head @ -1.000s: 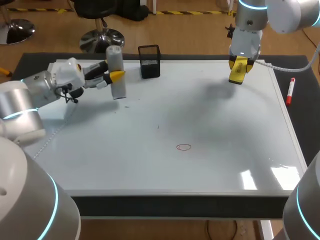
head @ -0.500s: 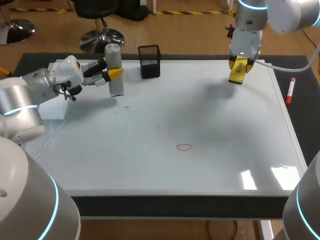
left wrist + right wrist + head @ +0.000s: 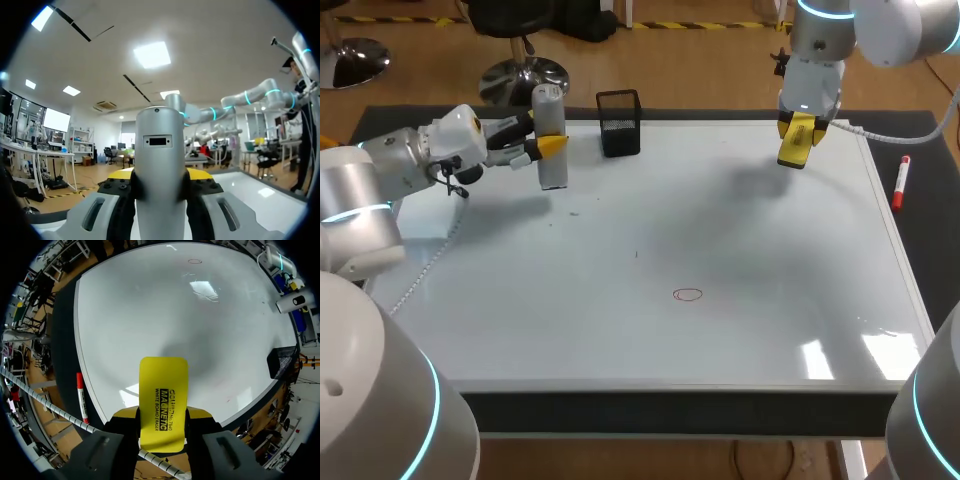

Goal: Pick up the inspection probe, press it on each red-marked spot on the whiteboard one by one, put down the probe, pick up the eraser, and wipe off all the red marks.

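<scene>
Two grippers, both with something in hand. The left gripper (image 3: 542, 147) is clamped on the probe (image 3: 551, 130), a grey cylinder standing upright. The yellow tips pinch it from both sides about halfway up. In the left wrist view it fills the gap between the fingers (image 3: 200, 174). It is at the far left of the board (image 3: 720, 230), just left of a black mesh cup (image 3: 619, 122). Its foot is clear of the surface.

The right gripper (image 3: 800, 128) grips the eraser (image 3: 794, 150), a yellow slab sticking out past the tips and pointing down. It hangs above the board's far right part, clear of the surface, with a soft shadow under it.

One red ring (image 3: 688, 294) is drawn on the board, nearer the front edge and about the middle, well apart from both tools. A red marker (image 3: 900, 183) lies off the board on the dark table (image 3: 935, 250), just beside the right edge.
</scene>
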### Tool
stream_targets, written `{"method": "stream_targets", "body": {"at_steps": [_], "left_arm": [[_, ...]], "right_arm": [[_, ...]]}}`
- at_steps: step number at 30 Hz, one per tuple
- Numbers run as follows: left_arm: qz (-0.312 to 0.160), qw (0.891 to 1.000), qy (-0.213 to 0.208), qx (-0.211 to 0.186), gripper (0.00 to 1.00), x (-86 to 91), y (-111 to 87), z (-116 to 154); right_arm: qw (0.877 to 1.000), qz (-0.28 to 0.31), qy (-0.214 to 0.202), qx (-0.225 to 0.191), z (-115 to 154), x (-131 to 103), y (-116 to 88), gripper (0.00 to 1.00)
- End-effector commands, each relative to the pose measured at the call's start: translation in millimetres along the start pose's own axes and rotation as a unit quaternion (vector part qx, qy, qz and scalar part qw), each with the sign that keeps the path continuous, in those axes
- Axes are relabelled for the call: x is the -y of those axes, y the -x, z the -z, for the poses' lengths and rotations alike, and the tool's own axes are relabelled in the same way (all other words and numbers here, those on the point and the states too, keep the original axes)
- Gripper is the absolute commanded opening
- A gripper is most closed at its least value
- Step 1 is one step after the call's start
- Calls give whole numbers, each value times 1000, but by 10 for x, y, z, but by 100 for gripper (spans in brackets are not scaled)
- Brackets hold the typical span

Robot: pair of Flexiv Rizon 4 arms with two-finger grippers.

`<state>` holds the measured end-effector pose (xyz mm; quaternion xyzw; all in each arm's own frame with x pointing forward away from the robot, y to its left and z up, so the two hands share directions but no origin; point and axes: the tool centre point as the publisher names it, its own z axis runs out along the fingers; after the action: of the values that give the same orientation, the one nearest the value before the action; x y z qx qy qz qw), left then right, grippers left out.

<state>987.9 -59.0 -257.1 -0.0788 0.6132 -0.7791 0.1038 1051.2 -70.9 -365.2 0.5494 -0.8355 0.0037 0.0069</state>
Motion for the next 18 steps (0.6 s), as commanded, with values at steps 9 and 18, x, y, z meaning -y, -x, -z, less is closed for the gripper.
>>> {"method": "stream_targets", "body": {"at_steps": [9,18], "left_arm": [[0,1000,0,1,0,8,1,-7],[0,1000,0,1,0,8,1,-7]], "right_arm": [[1000,18,-6,-2,20,-51,77,0],[994,107,-12,8,83,-473,519,0]]}}
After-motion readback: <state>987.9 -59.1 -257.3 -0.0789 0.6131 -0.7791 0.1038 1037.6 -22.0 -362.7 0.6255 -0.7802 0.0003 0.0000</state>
